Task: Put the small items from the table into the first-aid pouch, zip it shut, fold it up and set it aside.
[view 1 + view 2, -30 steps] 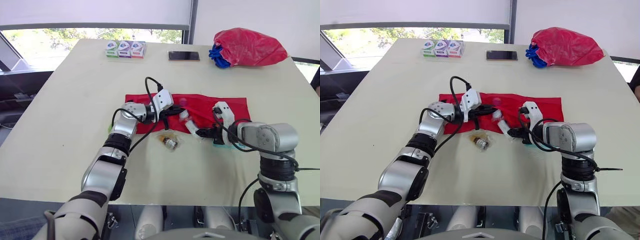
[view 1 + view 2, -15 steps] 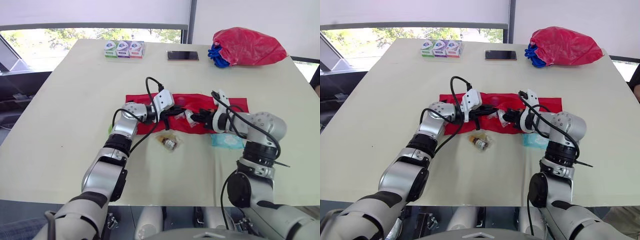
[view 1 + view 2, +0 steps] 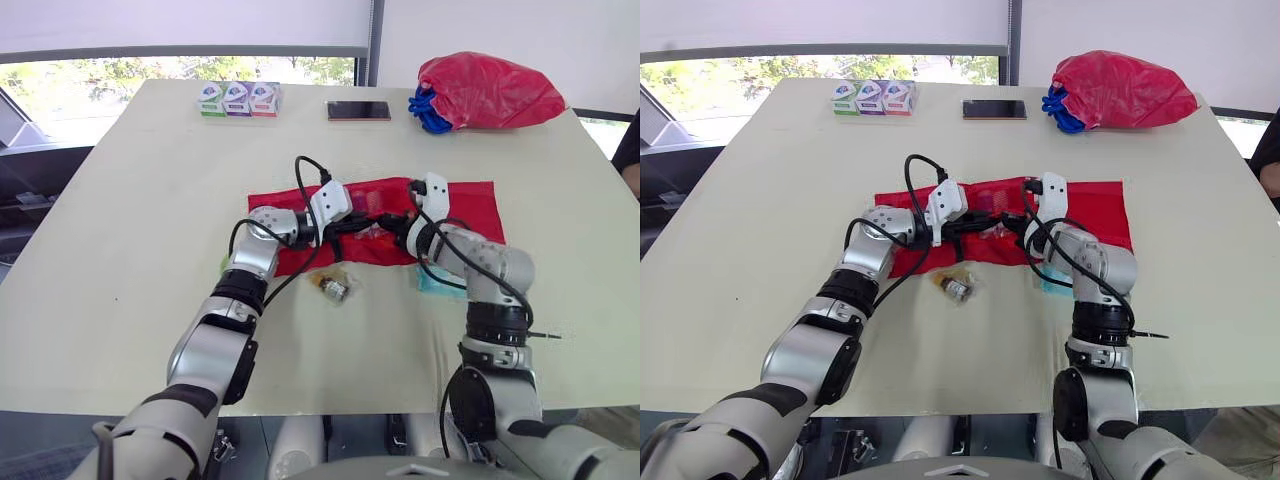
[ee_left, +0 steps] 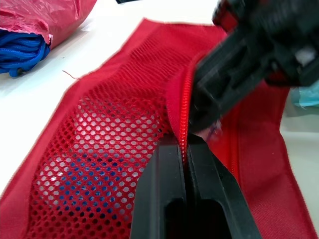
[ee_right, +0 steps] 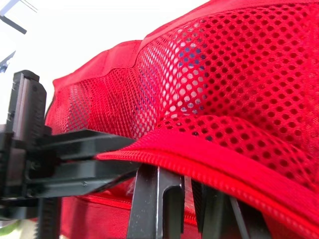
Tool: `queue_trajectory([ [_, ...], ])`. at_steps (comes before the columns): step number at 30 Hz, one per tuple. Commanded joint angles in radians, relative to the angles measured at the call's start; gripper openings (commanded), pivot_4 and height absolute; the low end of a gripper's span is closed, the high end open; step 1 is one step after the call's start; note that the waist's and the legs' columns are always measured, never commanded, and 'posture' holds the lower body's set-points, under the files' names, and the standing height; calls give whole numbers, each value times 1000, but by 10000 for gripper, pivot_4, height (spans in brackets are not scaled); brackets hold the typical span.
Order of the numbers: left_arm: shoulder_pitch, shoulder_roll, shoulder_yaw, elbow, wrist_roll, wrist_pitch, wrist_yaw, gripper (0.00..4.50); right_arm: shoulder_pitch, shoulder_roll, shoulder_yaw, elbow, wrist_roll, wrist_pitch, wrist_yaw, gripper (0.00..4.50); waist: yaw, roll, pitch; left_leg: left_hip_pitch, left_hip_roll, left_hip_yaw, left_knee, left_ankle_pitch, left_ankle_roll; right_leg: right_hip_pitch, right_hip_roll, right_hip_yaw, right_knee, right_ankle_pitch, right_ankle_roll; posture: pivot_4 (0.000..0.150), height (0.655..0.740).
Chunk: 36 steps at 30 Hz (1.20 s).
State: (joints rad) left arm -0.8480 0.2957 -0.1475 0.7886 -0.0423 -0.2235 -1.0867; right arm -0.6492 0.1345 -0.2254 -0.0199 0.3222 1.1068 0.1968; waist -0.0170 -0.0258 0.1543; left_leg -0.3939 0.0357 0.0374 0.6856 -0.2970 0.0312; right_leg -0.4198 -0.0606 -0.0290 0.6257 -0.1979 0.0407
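The red pouch, soft honeycomb mesh over flat woven cloth, lies mid-way across your smooth cream worktop, by bright windows. Your left claw pinches its ribbed zipper edge. Your right claw sits under the mesh lip, and you cannot tell its grip.

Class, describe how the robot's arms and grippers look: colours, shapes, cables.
The left arm and right arm are rounded silver shells with black joints. Each wrist carries a white boxy housing with looping black cables. The left gripper and right gripper are black and blocky.
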Motion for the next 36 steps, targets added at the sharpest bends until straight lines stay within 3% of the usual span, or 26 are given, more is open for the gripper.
queue_trajectory([
  [1, -14, -10, 1, -35, -12, -9, -6, 0, 15, -1, 44, -40, 43, -20, 34, 8516, 1, 0, 0, 0, 0, 0, 0, 0, 0, 0, 0, 0, 0, 0, 0, 1500, 7400],
  [3, -18, -9, 1, -26, -10, -12, -7, 0, 29, -37, 64, -63, 49, -3, 52, 16546, 3, 0, 0, 0, 0, 0, 0, 0, 1, 0, 0, 0, 0, 0, 0, 1500, 7400],
  [12, -41, 15, 14, 27, -5, -27, 7, 0, 113, -356, 171, -267, 142, 56, 275, 16546, 3, 0, 0, 0, 0, 0, 0, -1, 1, 0, 0, 0, -1, 0, 0, 1500, 7400],
  [19, -61, 27, 21, 67, -5, -49, 24, 0, 259, -582, 195, -398, 161, -293, 557, 16546, 5, 0, 0, 1, 0, -1, 1, -1, 1, 0, 0, 0, -2, 0, 0, 1500, 7400],
  [24, -65, 40, 22, 81, -4, -62, 23, 0, 353, -707, 66, -423, 256, -474, 759, 16546, 7, -1, 0, 1, 0, 0, 1, -1, 1, 1, 0, 0, -3, 0, 0, 1500, 7400],
  [27, -64, 49, 24, 87, -5, -69, 20, 0, 397, -847, -10, -359, 277, -567, 939, 28807, 9, -1, 0, 1, 0, 0, 2, -1, 1, 1, 0, 0, -3, 0, 0, 1500, 7400],
  [30, -64, 53, 24, 92, -5, -73, 18, 0, 392, -946, -97, -286, 341, -606, 1063, 44362, 11, -1, 1, 2, 0, 0, 2, -1, 1, 2, 0, 0, -3, 0, 0, 1500, 7400],
  [36, -66, 60, 21, 102, -4, -77, 8, 0, 375, -1070, -161, -181, 362, -715, 1232, 44362, 11, -1, 1, 3, 0, 0, 2, -1, 1, 2, 0, 1, -3, 0, 0, 1500, 7400],
])
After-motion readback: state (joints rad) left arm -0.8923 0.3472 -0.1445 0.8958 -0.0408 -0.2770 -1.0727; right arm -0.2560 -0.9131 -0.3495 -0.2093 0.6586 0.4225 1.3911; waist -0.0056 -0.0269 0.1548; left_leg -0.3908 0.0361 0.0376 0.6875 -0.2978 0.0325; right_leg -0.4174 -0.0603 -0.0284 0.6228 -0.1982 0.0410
